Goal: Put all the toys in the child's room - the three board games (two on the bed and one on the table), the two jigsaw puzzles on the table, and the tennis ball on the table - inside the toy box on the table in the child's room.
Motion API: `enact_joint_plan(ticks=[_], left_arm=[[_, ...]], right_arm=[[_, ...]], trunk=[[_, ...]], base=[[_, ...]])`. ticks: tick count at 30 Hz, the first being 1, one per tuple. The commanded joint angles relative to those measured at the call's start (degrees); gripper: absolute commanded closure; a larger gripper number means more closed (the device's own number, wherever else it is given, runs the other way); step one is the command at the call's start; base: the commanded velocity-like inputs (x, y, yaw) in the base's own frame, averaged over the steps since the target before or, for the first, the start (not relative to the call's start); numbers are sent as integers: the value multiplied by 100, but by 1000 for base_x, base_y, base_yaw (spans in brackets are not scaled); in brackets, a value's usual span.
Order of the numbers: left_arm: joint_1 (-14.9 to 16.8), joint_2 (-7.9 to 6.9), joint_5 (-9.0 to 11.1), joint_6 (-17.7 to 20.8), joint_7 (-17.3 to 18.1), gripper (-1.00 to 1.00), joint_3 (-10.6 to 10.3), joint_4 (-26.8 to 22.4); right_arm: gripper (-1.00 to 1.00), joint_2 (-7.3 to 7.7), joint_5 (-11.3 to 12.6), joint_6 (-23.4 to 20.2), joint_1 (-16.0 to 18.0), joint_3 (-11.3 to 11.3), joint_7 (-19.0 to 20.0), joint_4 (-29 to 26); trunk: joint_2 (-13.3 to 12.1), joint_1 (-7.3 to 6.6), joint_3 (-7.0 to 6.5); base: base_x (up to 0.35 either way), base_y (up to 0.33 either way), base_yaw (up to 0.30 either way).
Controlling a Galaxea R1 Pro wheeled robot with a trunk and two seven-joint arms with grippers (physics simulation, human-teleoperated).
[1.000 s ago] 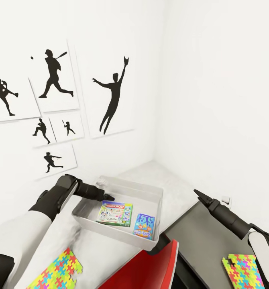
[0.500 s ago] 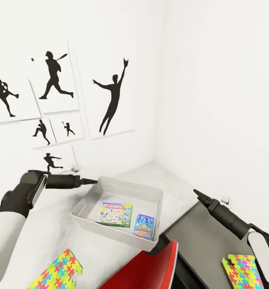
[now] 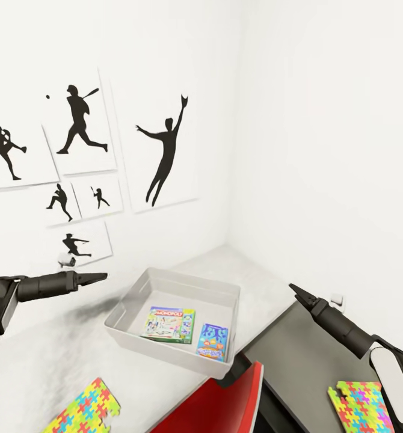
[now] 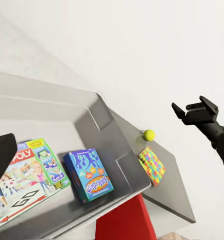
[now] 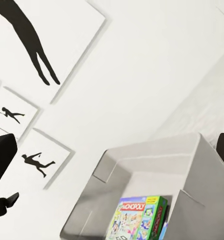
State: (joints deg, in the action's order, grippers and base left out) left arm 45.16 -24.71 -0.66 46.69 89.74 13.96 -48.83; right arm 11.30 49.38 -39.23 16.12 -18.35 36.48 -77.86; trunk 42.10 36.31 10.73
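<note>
The light grey toy box (image 3: 165, 280) stands on the table's light wing (image 3: 57, 355). Two board games lie flat inside it, the Monopoly box (image 3: 168, 323) (image 4: 26, 175) (image 5: 137, 217) and a blue box (image 3: 212, 341) (image 4: 89, 175). One jigsaw puzzle (image 3: 87, 409) lies on the light wing, another (image 3: 361, 406) (image 4: 152, 165) on the dark wing (image 3: 298, 361), with the tennis ball (image 4: 149, 134) just beyond it. My left gripper (image 3: 99, 276) hovers open and empty, left of the box. My right gripper (image 3: 295, 290) (image 4: 197, 112) hangs open and empty over the dark wing. The bed is out of view.
A red chair back (image 3: 225, 397) rises in front of the toy box between the two wings. Black sports silhouettes (image 3: 165, 150) hang on the white wall behind the table, which sits in the room's corner. A wrist camera (image 3: 338, 299) is near my right gripper.
My left arm has pulled out of the toy box, rising and swinging left away from the Monopoly box. The view has shifted slightly. The right arm has stayed still.
</note>
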Motion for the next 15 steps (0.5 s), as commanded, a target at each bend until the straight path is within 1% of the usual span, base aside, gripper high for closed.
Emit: enact_joint_plan(ticks=[1,2,5,9,15], left_arm=[[-11,-8,-7,39,26,-100,91,4],[-32,-17,-11,8,26,-100,240,11],[-54,-24,-20,-27,26,-100,419,18],[-63,-23,-15,-44,26,-100,489,21],[-67,-17,-7,-41,26,-100,529,22]], right_arm=[[-100,-3,22,-38,5,-6,4,0],[-100,-7,21,-36,5,-2,6,-1],[-100,-11,20,-32,5,3,5,-1],[-100,-20,21,-27,5,9,3,-2],[-100,-42,18,50,5,120,0,-2]], trunk=[[7,1,0],[7,1,-9],[7,1,-36],[7,1,-72],[7,1,-127]], base=[[-40,0,-33],[-93,0,-21],[-160,0,-13],[-183,0,-5],[-55,0,-1]])
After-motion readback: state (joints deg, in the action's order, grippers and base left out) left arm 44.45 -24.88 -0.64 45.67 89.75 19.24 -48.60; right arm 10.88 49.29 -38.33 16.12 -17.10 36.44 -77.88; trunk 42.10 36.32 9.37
